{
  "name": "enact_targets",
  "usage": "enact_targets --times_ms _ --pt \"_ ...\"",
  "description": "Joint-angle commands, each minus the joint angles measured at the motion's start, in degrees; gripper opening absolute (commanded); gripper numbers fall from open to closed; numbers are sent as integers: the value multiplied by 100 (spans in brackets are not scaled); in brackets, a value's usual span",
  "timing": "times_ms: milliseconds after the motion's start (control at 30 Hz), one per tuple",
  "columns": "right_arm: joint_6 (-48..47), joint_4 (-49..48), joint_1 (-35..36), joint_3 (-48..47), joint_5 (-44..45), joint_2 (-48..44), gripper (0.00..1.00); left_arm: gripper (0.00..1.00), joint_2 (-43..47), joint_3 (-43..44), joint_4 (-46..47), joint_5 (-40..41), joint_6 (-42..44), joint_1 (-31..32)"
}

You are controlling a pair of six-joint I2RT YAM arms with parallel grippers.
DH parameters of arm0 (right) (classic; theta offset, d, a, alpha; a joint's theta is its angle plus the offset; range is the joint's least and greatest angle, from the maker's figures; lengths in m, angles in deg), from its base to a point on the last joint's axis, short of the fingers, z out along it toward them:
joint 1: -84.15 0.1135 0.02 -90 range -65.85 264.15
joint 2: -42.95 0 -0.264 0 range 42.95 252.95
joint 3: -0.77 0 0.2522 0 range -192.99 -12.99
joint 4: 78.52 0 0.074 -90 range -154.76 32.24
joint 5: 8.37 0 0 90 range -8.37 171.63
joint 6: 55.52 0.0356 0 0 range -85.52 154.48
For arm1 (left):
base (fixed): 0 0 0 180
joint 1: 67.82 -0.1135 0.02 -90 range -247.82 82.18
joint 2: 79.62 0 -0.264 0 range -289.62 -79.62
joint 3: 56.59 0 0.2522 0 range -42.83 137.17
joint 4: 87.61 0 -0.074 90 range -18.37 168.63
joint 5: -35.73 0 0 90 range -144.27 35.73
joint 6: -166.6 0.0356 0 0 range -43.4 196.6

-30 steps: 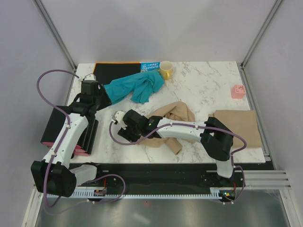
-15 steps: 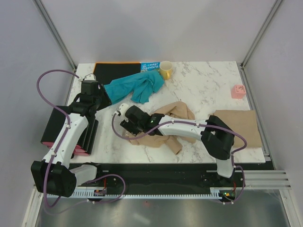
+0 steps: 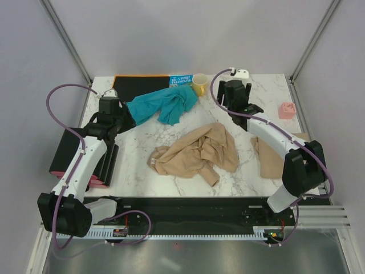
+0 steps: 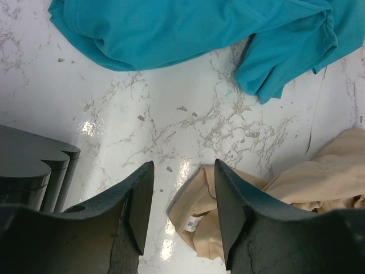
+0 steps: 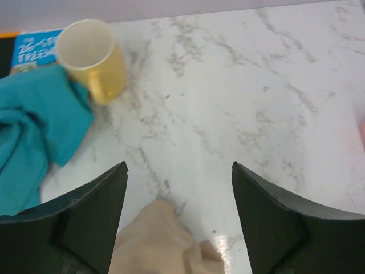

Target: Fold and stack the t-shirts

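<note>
A crumpled tan t-shirt (image 3: 197,151) lies mid-table; its collar with a white label (image 4: 197,220) shows below my left fingers. A teal-blue garment (image 3: 162,104) is bunched at the back left, also seen in the left wrist view (image 4: 188,34). A folded tan t-shirt (image 3: 274,160) lies at the right, partly hidden by my right arm. My left gripper (image 3: 124,118) (image 4: 183,168) hovers open and empty between the teal cloth and the tan shirt. My right gripper (image 3: 232,101) (image 5: 179,166) is raised at the back, open and empty, above the tan shirt's far edge (image 5: 159,240).
A yellow mug (image 3: 199,84) (image 5: 94,57) stands at the back beside a picture book (image 3: 181,80) and a black board (image 3: 140,84). A small pink object (image 3: 286,110) sits at the right. A black rack (image 3: 85,160) stands at the left edge.
My right arm let go of the tan shirt at the left-middle and swung up to the back right, opening wider. The shirt stays crumpled mid-table. The left arm has not moved.
</note>
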Motion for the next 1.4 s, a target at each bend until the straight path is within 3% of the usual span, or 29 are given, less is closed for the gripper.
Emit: enact_targets --times_ms 0,333,633,733,833,967,1067,1100,1267,1367 --pt "512 -14 -651 97 166 -86 80 54 46 104 65 -59 171 56" --pt "1197 285 -2417 97 -633 -209 82 54 11 121 65 -94 180 100" --pt "1153 381 -2821 351 -423 -420 82 54 20 104 65 -94 171 109" --pt "1391 268 -3331 632 -896 -543 82 54 11 112 65 -94 171 109" --pt "1382 233 -3376 773 -854 -640 82 54 20 112 65 -103 171 118" --pt "1426 110 -3368 896 -915 -728 81 54 20 95 65 -76 163 136" --pt "1251 -258 -3350 993 -2167 -649 79 54 20 95 65 -50 154 144" --pt "1146 -486 -3289 1019 -3173 -596 79 54 11 95 65 -41 154 144" --pt "-214 108 -1612 344 -3245 35 78 54 11 95 65 -41 154 153" --pt "-454 417 -890 176 -3104 265 78 54 11 95 56 3 163 153"
